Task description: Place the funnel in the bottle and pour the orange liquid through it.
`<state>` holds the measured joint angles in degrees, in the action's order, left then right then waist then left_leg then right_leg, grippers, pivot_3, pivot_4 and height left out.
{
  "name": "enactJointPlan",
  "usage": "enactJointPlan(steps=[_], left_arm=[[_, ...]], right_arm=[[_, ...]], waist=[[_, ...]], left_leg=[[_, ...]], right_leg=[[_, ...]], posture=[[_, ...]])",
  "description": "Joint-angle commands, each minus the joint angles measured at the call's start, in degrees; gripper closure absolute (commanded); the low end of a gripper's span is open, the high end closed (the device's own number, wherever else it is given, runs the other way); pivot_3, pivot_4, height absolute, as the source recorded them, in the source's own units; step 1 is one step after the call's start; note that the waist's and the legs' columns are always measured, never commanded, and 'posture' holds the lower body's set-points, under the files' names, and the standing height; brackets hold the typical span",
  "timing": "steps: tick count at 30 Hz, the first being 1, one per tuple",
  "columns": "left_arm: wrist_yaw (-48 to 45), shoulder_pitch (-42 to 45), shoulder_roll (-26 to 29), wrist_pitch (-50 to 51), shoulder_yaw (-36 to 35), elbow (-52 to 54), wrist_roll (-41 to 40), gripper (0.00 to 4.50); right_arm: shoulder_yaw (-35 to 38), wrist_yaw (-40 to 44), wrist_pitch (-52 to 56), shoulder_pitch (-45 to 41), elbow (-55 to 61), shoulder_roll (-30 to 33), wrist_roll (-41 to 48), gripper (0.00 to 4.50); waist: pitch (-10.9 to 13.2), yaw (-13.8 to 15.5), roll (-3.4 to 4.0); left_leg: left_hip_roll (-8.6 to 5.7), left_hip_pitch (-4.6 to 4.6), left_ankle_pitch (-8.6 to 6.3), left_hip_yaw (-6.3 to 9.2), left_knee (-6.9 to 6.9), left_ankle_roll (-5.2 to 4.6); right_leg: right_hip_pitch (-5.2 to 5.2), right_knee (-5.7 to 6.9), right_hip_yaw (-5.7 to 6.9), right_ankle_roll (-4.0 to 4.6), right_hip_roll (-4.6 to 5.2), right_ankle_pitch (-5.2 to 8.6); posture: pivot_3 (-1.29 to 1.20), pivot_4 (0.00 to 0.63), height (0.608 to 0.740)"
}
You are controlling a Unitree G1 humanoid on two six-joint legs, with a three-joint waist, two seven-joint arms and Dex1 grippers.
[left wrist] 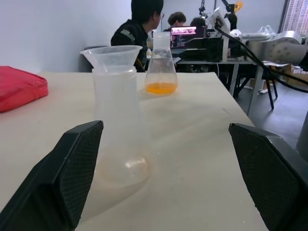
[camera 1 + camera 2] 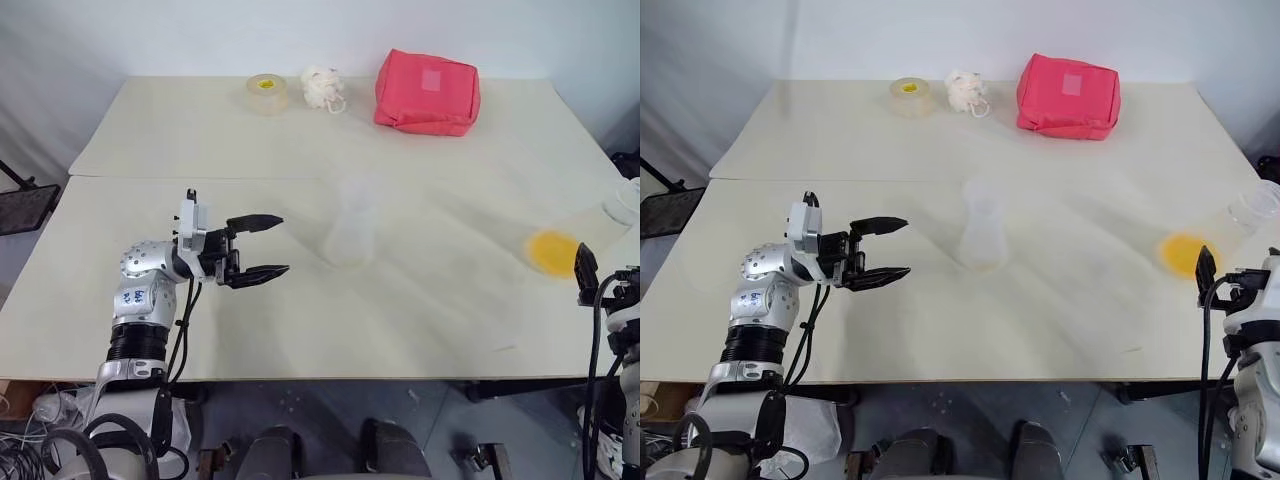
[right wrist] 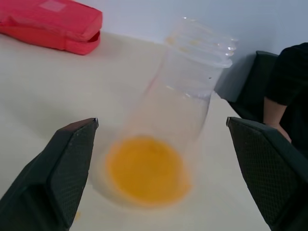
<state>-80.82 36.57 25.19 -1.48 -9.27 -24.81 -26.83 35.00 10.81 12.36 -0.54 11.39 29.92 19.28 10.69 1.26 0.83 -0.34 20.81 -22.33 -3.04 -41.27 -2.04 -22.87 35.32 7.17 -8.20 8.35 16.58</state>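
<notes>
Left eye view: bottle (image 2: 350, 235) upright at centre frame with funnel (image 1: 111, 56) already seated in its neck, just right of left gripper (image 2: 262, 246), fingers spread wide and aimed level at it. Orange liquid (image 2: 552, 251) in a clear flask (image 3: 179, 110) at right edge of frame, directly ahead of right gripper (image 3: 159, 144), jaws spread, nothing held. Right arm clearly nearer. Little table (image 2: 420, 330) margin beyond flask; bare surface between both vessels.
</notes>
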Motion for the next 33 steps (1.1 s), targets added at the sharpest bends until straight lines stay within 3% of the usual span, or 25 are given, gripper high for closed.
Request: enactJointPlan(steps=[1,13,29,33], left_arm=[[1.6,0.2,0.3,-0.9,-1.0,2.1,-1.2,0.06],[3.6,0.2,-0.1,-0.4,-1.0,3.2,-2.0,0.06],[4.5,-1.4,0.6,0.7,-1.2,5.5,-2.4,0.06],[4.8,-1.8,0.9,0.9,-1.3,5.9,-2.2,0.0]], right_arm=[[0.8,-1.7,-1.3,-4.3,-2.5,1.8,-1.3,0.0],[-1.3,-2.6,-5.3,-15.4,-13.5,3.1,-4.4,0.0],[-3.4,-3.3,-13.3,-23.7,-27.1,4.5,-7.4,0.0],[-4.2,-3.6,-11.9,-23.6,-25.6,3.1,-6.9,1.01]], waist=[[0.0,-0.1,0.0],[0.0,-0.2,0.0],[0.0,-1.4,0.01],[0.0,-1.4,0.01]], left_leg=[[0.0,-0.01,0.0,0.0,0.0,0.0],[0.03,0.02,0.0,0.01,0.01,-0.01],[0.12,0.03,0.01,0.04,0.07,-0.01],[0.14,0.03,0.01,0.07,0.1,-0.01]], right_leg=[[0.0,0.01,0.01,0.0,0.0,0.0],[0.0,0.0,0.05,0.0,0.01,0.0],[0.0,-0.01,0.1,0.0,0.02,0.0],[0.0,-0.01,0.1,0.0,0.03,0.0]], posture=[[0.0,0.15,0.74],[0.0,0.15,0.74],[0.0,0.15,0.74],[0.0,0.15,0.74]])
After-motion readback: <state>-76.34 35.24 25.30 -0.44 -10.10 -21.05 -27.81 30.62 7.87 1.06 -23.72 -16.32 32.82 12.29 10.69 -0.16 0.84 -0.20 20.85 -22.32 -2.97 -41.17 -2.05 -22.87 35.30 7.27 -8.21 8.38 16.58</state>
